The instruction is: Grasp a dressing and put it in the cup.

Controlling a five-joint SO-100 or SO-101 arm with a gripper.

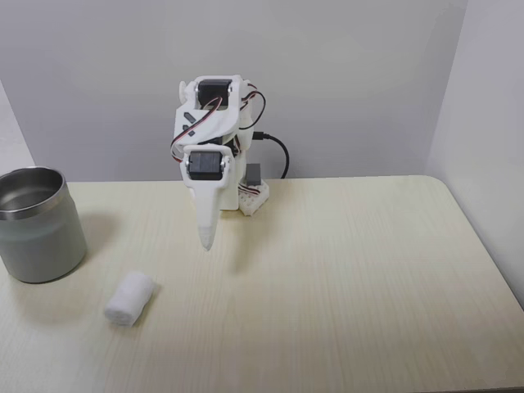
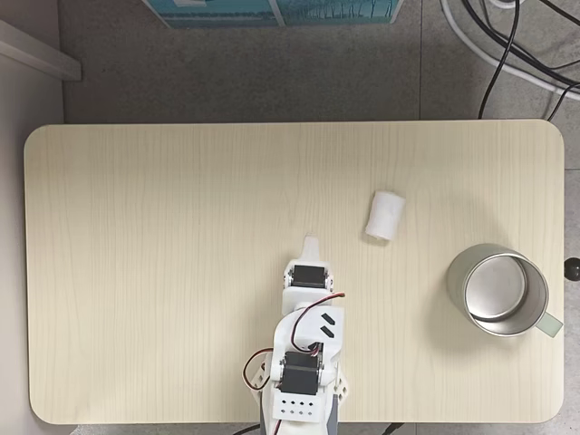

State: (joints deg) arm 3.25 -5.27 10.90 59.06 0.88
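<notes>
The dressing [image 1: 130, 298] [image 2: 385, 215] is a small white fabric roll lying on its side on the wooden table. The cup [image 1: 38, 225] [image 2: 499, 289], grey-green with a steel rim and inside, stands upright and holds nothing that I can see. In both fixed views my white gripper [image 1: 208, 237] [image 2: 311, 244] hangs above the table near the arm's base, pointing down, its fingers together with nothing between them. It is well apart from the dressing, and the cup stands farther off beyond the dressing.
The light wooden table [image 1: 344, 278] [image 2: 163, 227] has rounded corners and wide bare room. The arm's base [image 1: 250, 196] [image 2: 299, 399] sits at one long edge. Cables [image 2: 507, 45] and a blue box [image 2: 272, 11] lie on the floor beyond the table.
</notes>
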